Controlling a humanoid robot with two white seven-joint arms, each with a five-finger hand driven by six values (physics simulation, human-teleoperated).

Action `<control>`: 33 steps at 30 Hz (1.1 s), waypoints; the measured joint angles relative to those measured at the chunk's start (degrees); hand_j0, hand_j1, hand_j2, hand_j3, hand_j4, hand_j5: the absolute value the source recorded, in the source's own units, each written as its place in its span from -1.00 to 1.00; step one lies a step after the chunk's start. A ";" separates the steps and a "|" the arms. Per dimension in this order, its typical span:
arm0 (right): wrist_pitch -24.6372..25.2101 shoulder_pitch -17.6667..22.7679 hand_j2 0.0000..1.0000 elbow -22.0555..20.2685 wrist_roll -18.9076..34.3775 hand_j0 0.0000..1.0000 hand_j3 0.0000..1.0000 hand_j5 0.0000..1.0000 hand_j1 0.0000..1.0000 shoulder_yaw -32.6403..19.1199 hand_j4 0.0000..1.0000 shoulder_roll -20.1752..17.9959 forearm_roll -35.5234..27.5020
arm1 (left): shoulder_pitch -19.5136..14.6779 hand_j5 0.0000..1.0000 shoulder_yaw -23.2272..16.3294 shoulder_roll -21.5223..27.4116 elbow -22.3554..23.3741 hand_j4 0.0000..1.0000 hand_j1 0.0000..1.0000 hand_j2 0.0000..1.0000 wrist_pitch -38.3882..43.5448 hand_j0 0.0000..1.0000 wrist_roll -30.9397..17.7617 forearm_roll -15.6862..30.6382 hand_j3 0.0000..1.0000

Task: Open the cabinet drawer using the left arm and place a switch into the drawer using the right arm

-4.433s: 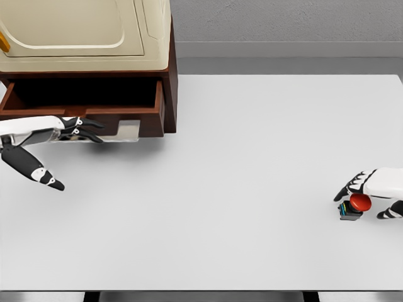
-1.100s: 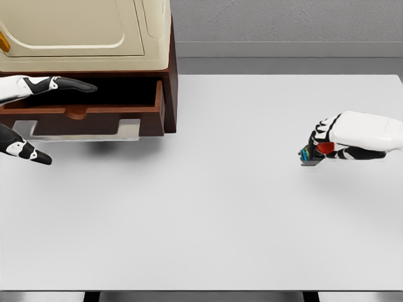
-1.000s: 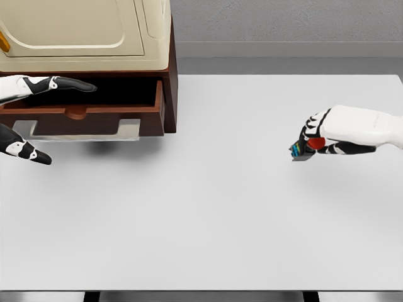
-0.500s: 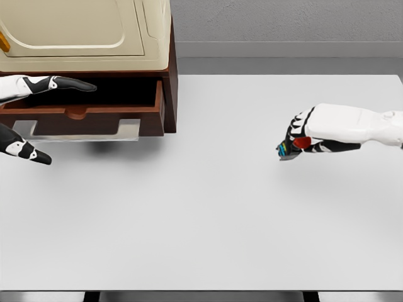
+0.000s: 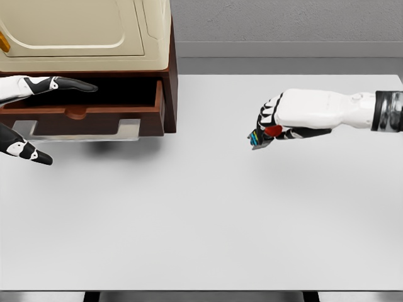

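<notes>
Cabinet (image 5: 94, 38): upper left of frame, cream rounded body on dark brown wooden base. Drawer (image 5: 88, 110): brown wood, pulled out toward viewer, interior dark in shadow, small rounded knob on front edge, pale metal bracket below front.

Switch (image 5: 263, 135): small, red button on dark housing with blue-green edge, right of centre in frame, tilted, raised above white table (image 5: 208, 220), clasped in fingers of right hand (image 5: 283, 119), well apart from drawer.
</notes>
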 measured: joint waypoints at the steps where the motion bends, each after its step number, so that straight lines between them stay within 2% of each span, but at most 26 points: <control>1: -0.01 -0.79 -0.04 0.08 0.00 -0.04 -0.04 -0.04 -0.04 0.68 -0.04 0.49 0.04 | 0.00 1.00 0.00 -0.01 0.00 1.00 1.00 1.00 0.00 1.00 0.00 0.00 1.00; 10: -0.02 -6.85 -0.04 1.20 0.03 -0.04 -0.04 -0.04 -0.04 5.74 -0.04 4.62 0.08 | 0.01 1.00 0.01 0.08 0.00 1.00 1.00 1.00 0.01 1.00 0.00 0.01 1.00; 20: -0.02 -13.36 -0.04 4.52 0.00 -0.04 -0.04 -0.04 -0.04 11.15 -0.04 9.85 0.11 | 0.00 1.00 0.09 0.28 0.00 1.00 1.00 1.00 0.00 1.00 0.00 0.00 1.00; 33: -0.02 -20.48 -0.04 4.87 0.01 -0.04 -0.04 -0.04 -0.04 14.44 -0.04 13.23 -0.08 | 0.35 1.00 0.06 0.34 0.00 1.00 1.00 1.00 0.00 1.00 0.00 0.00 1.00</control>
